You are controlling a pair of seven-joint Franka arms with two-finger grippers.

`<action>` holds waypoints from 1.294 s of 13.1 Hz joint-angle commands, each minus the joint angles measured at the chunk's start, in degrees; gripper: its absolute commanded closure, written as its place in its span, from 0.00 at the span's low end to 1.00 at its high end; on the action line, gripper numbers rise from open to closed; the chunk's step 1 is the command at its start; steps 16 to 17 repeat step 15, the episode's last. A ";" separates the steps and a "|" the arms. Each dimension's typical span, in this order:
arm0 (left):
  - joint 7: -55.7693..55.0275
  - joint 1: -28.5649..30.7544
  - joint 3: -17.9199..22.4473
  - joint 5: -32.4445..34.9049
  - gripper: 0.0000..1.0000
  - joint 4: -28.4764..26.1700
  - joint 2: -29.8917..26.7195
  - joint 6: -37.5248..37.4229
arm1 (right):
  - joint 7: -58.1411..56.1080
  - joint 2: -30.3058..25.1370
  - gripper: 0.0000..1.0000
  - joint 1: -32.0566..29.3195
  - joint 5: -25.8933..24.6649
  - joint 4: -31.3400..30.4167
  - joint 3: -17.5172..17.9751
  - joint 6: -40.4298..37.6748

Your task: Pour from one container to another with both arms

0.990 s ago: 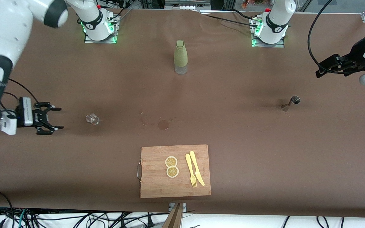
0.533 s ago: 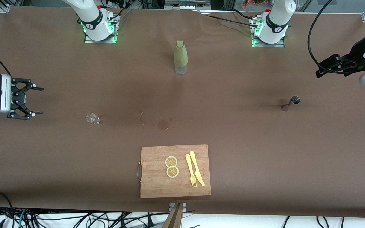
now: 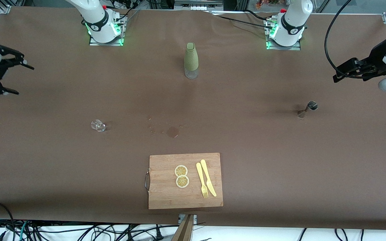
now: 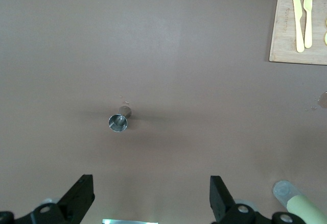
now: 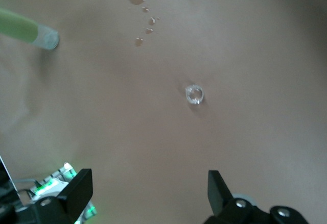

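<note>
A small clear glass [image 3: 98, 125] [image 5: 194, 94] stands on the brown table toward the right arm's end. Toward the left arm's end stands a small metal cup [image 3: 310, 107] [image 4: 118, 122]. A green bottle [image 3: 191, 60] with a clear base stands upright between the two arm bases. My right gripper [image 3: 21, 80] [image 5: 148, 191] hangs open and empty high over the table edge at its own end, well away from the glass. Over the table's other end my left gripper [image 3: 336, 76] [image 4: 150, 196] is open and empty, with the metal cup in its wrist view.
A wooden cutting board [image 3: 166, 197] lies nearer the front camera at mid-table, carrying two lemon slices [image 3: 181, 176], a yellow fork [image 3: 201, 180] and a yellow knife [image 3: 208, 178]. A dark wet stain [image 3: 172, 132] marks the cloth between board and bottle.
My right gripper has pulled away from beside the glass, rising and swinging toward the table's edge at its end. The left arm has barely moved. Glass, cup and bottle stay put.
</note>
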 commanded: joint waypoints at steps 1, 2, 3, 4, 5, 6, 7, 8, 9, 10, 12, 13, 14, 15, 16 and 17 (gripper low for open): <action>-0.37 -0.29 -0.23 1.25 0.00 0.25 0.19 0.40 | 17.60 -5.56 0.00 -0.33 -5.21 -2.21 4.80 -3.05; -0.37 -0.29 -0.23 1.25 0.00 0.25 0.19 0.40 | 26.12 -7.06 0.00 -0.33 -6.97 -2.21 6.91 -3.67; -0.46 -0.29 -0.23 1.25 0.00 0.25 0.19 0.40 | 35.78 -8.03 0.00 -0.42 -8.73 -1.95 8.76 -4.11; -0.46 -0.38 -0.58 1.34 0.00 0.25 0.19 0.40 | 42.14 -8.39 0.00 -0.42 -12.23 -1.07 10.95 -4.55; -0.46 -0.47 -0.84 1.43 0.00 0.25 0.19 0.40 | 44.38 -8.48 0.00 -0.42 -14.61 -0.02 12.54 -4.82; -0.37 -0.55 -0.93 1.52 0.00 0.25 0.28 0.40 | 44.75 -8.65 0.00 -0.42 -14.99 0.08 12.64 -4.30; -0.37 -0.55 -0.93 1.52 0.00 0.25 0.45 0.40 | 44.84 -8.74 0.00 -0.50 -14.90 0.08 12.47 -3.60; -0.37 -0.55 -1.02 1.52 0.00 0.34 0.54 0.40 | 44.49 -8.74 0.00 -0.59 -14.64 -0.01 12.12 -1.94; -0.37 -0.55 -1.02 1.52 0.00 0.34 0.54 0.40 | 44.57 -8.74 0.00 -0.59 -13.07 -0.18 10.90 0.25; -0.37 -0.55 -1.02 1.52 0.00 0.34 0.54 0.40 | 44.05 -8.74 0.00 -0.59 -12.01 -0.53 10.80 0.10; -0.37 -0.55 -1.02 1.52 0.00 0.34 0.54 0.49 | 44.39 -8.83 0.00 -0.51 -11.91 -0.54 10.80 -0.68; -0.37 -0.55 -1.02 1.43 0.00 0.34 0.63 0.49 | 44.49 -9.09 0.00 -0.59 -11.83 -0.54 10.80 -0.78; -0.37 -0.55 -1.02 1.43 0.00 0.34 0.63 0.49 | 44.57 -9.27 0.00 -0.59 -11.83 -0.54 10.80 -0.78; -0.37 -0.55 -1.02 1.43 0.00 0.34 0.55 0.49 | 44.05 -9.36 0.00 -0.59 -11.74 -0.54 10.80 -0.78; -0.37 -0.55 -1.02 1.43 0.00 0.34 0.55 0.49 | 44.05 -9.36 0.00 -0.59 -11.74 -0.54 10.80 -0.78; -0.37 -0.55 -1.02 1.43 0.00 0.34 0.55 0.49 | 44.05 -9.36 0.00 -0.59 -11.74 -0.54 10.80 -0.78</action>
